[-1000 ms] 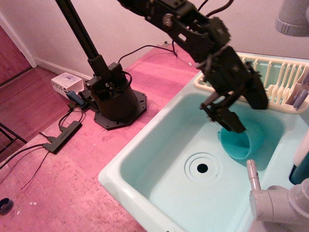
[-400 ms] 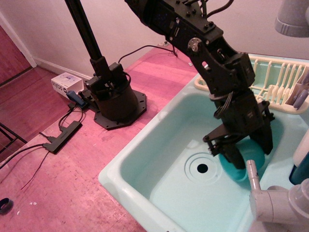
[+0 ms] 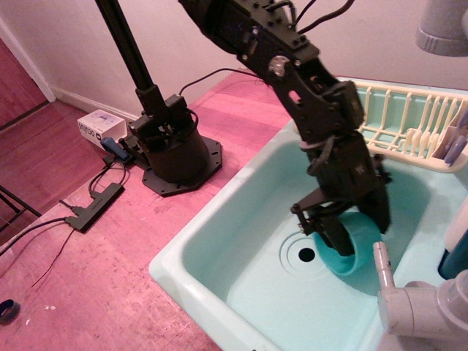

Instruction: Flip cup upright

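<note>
I am seeing one faucet (image 3: 420,303) nearest the camera, grey, at the bottom right. Behind it, one pale mint sink (image 3: 219,252) is holding one drain ring (image 3: 306,255) and one teal cup (image 3: 352,254). The cup is lying on its side on the sink floor, just right of the drain. One gripper (image 3: 344,232) is reaching steeply down from the upper left, its fingers (image 3: 330,232) pinching the cup's rim. Beyond, one cream dish rack (image 3: 409,124) is sitting on the sink's far edge. Farthest left, one arm base (image 3: 175,153) is standing on the pink table (image 3: 110,278).
</note>
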### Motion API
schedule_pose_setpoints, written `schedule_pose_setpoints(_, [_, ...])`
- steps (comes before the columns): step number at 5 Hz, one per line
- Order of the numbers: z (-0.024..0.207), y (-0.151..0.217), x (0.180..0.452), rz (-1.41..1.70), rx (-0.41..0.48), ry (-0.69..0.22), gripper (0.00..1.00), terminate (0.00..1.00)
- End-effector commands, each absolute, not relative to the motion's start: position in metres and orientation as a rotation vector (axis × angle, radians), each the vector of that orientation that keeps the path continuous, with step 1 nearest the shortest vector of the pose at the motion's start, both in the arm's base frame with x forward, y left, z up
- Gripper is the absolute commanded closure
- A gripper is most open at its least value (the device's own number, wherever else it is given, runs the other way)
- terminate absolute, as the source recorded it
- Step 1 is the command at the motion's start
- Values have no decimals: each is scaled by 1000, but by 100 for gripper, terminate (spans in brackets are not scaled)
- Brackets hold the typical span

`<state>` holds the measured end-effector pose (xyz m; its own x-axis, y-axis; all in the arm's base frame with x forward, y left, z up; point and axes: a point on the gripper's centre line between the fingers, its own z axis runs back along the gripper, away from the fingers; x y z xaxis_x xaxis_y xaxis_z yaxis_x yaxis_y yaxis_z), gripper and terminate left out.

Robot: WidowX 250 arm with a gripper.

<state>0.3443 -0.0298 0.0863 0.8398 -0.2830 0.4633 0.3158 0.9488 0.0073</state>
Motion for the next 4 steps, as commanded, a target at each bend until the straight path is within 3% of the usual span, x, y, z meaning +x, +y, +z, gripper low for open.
schedule_pose_setpoints(1, [117, -57, 322, 78, -264, -339, 100, 0])
schedule_pose_setpoints(2, [117, -85, 303, 288, -323, -114, 100, 0])
schedule_pose_setpoints(3, [101, -102, 307, 317, -399, -42, 0, 0])
schedule_pose_setpoints(4, [93, -113, 308, 308, -395, -64, 0, 0])
